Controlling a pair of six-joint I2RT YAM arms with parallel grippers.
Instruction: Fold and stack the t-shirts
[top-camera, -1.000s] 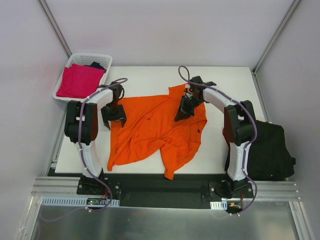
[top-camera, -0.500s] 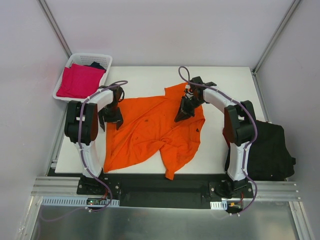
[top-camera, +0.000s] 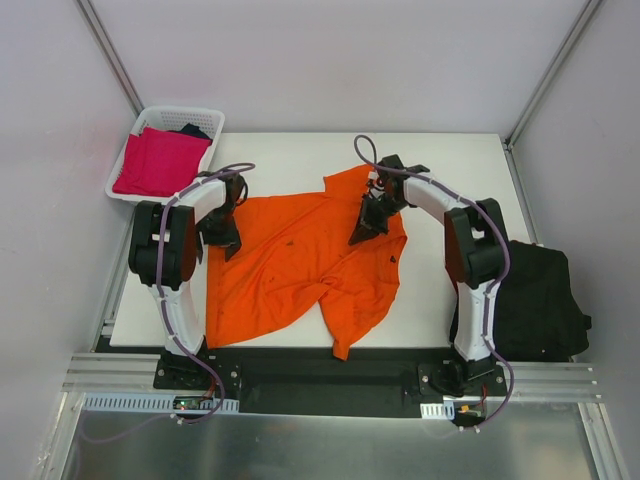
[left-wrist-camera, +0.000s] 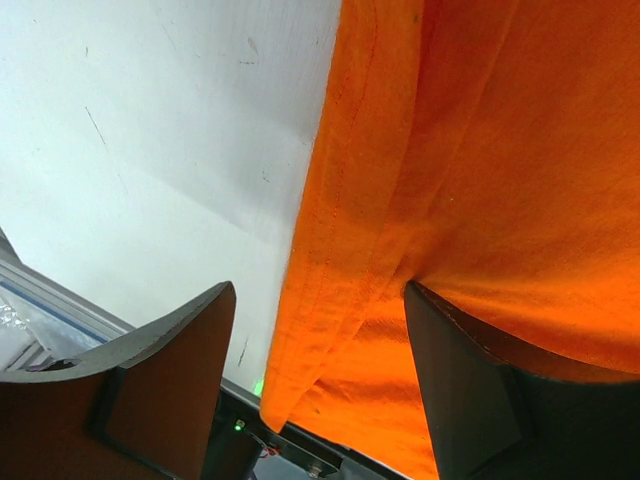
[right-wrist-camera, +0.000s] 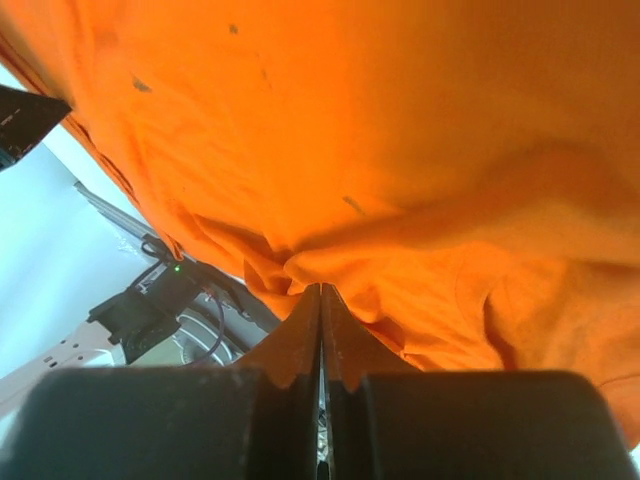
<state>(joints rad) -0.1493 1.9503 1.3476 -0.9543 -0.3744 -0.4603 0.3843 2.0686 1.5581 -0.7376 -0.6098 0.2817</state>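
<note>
A: Starting at the near edge: the orange t-shirt (top-camera: 300, 262) is lying crumpled across the middle of the table (top-camera: 460, 170), with one end reaching just past the near rim. Is that worrying you?

B: It is. If an arm is hauling the cloth far-ward, that end is likely to be dragging and bunching underneath. The black t-shirts (top-camera: 540, 300) are sitting heaped on the table's near right corner, out of it for now.

A: What is the left gripper (left-wrist-camera: 320, 300) doing?

B: Standing released, fingers spread either side of the shirt's left hem, gripping nothing. Closing there, it is risking catching one layer only, or missing the edge.

A: And the right gripper (right-wrist-camera: 320, 288)?

B: Clenched, empty above the shirt's far right part. So thin a bite is liable to be slipping out under a lift, and with one side held, the shirt is going to be twisting, not spreading.

A: Far left?

B: The magenta t-shirt (top-camera: 158, 160) is waiting in the basket (top-camera: 175, 112), well apart.
</note>
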